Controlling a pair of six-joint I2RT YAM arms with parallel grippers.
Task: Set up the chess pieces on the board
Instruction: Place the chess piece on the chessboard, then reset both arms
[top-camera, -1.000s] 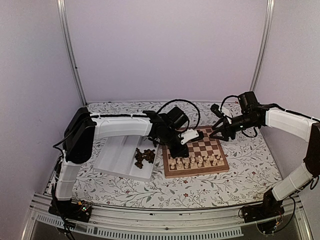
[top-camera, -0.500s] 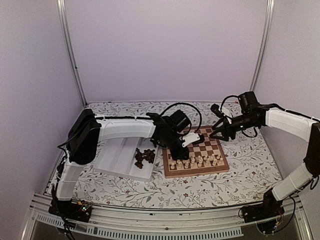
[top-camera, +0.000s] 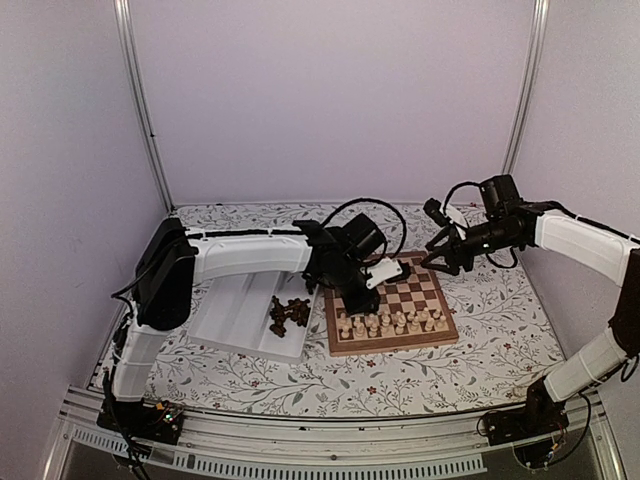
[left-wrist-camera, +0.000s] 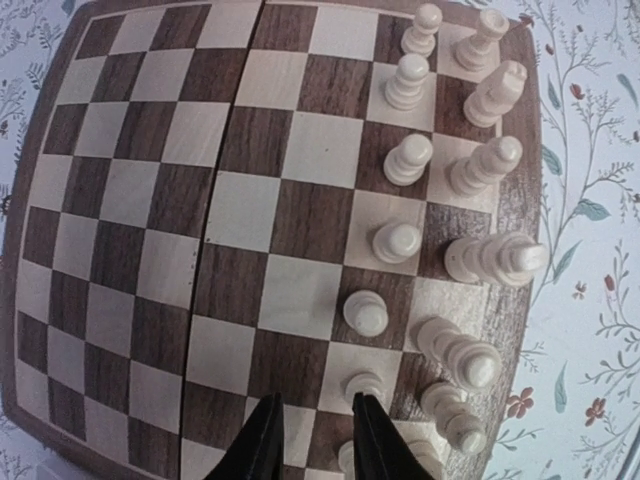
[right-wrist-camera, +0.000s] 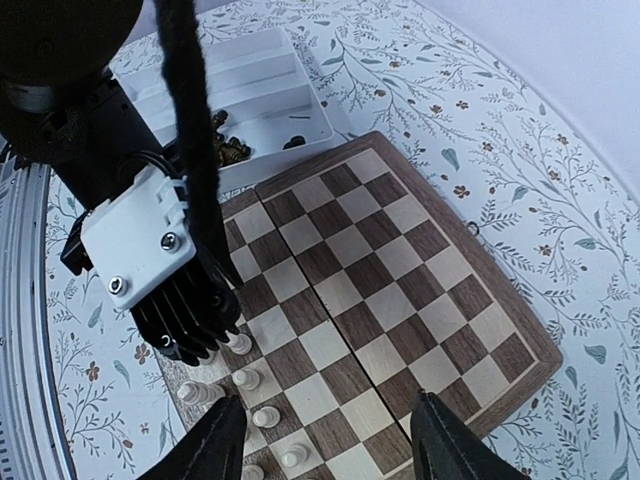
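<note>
The board (top-camera: 392, 304) lies at mid table and fills the left wrist view (left-wrist-camera: 250, 220). Cream chess pieces (top-camera: 390, 322) stand in two rows along its near edge; in the left wrist view they run down the right side (left-wrist-camera: 400, 240). Dark chess pieces (top-camera: 288, 314) lie heaped in the white tray. My left gripper (top-camera: 352, 302) hangs low over the board's near left part, open and empty (left-wrist-camera: 313, 445), with a cream pawn (left-wrist-camera: 364, 384) just off its right fingertip. My right gripper (top-camera: 440, 258) is open and empty above the board's far right corner (right-wrist-camera: 335, 445).
A white divided tray (top-camera: 235, 305) sits left of the board, also seen in the right wrist view (right-wrist-camera: 260, 80). The left arm's black cable (top-camera: 375, 210) loops above the board. The table has a floral cloth, and white walls close in the back and sides.
The left wrist has shifted slightly right over the board's left part. The right gripper has lifted a little. No piece has moved.
</note>
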